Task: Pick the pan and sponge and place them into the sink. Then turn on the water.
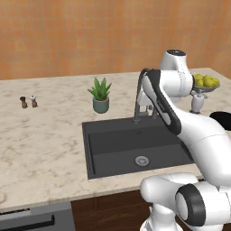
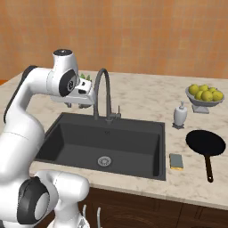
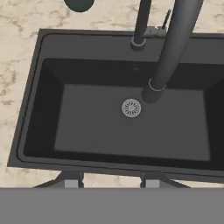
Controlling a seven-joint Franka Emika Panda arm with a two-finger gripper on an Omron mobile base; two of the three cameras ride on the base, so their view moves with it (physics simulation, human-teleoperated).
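Observation:
The black pan lies on the counter right of the sink, its handle pointing toward the front edge; its rim also shows as the pan. The yellow sponge with its grey-green top rests between pan and basin. The dark grey sink holds nothing but its silver drain. My gripper hangs open and empty above the basin, left of the arched faucet, with its hand at spout height.
A bowl of yellow fruit and a white soap dispenser stand behind the pan. A potted plant sits behind the sink's left corner. Two small shakers stand far left on the counter.

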